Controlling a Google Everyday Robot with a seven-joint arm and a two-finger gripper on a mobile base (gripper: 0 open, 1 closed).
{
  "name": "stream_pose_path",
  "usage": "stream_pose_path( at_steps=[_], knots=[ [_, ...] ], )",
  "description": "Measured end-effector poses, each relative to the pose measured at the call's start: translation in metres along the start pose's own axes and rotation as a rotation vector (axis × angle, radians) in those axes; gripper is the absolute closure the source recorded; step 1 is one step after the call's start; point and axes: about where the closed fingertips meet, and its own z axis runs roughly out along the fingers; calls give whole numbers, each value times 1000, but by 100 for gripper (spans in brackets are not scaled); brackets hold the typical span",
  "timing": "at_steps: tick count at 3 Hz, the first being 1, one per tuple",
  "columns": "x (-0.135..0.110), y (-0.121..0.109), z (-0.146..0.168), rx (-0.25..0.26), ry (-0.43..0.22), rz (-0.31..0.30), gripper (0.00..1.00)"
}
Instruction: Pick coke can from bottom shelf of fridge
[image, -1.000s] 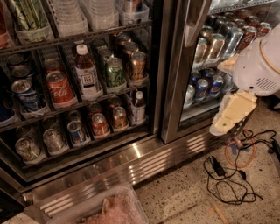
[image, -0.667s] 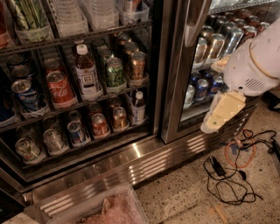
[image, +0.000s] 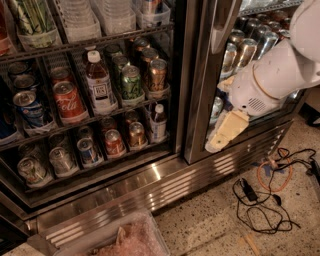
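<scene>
The fridge (image: 150, 186) stands with its left side open to view. On the bottom shelf (image: 131, 156) the small red coke can (image: 114, 142) stands in a lane tray, between a blue can (image: 89, 151) and a copper-orange can (image: 136, 134). Silver cans (image: 61, 160) stand further left. My gripper (image: 225, 132), cream-coloured on a white arm (image: 270, 80), hangs in front of the right glass door beside the centre post. It is well to the right of the coke can, at about the same height, and holds nothing that I can see.
The rack above holds a Coca-Cola script can (image: 68, 100), a white-capped bottle (image: 99, 85) and a green can (image: 131, 82). The steel centre post (image: 195, 100) stands between gripper and can. Black and orange cables (image: 265, 197) lie on the floor at right. A clear bin (image: 125, 240) sits below.
My arm and gripper have moved left and a little down, from the right edge toward the fridge's centre post. The cans have not moved.
</scene>
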Motion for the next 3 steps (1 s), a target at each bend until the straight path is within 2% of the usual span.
stream_pose_path(
  at_steps=[1,2,3],
  knots=[
    [-15,-1,28,-47,-22,-22,0],
    [-18,-2,52,-83,-34,-28,0],
    [-29,-12,98,-100,-84,-8,0]
  ],
)
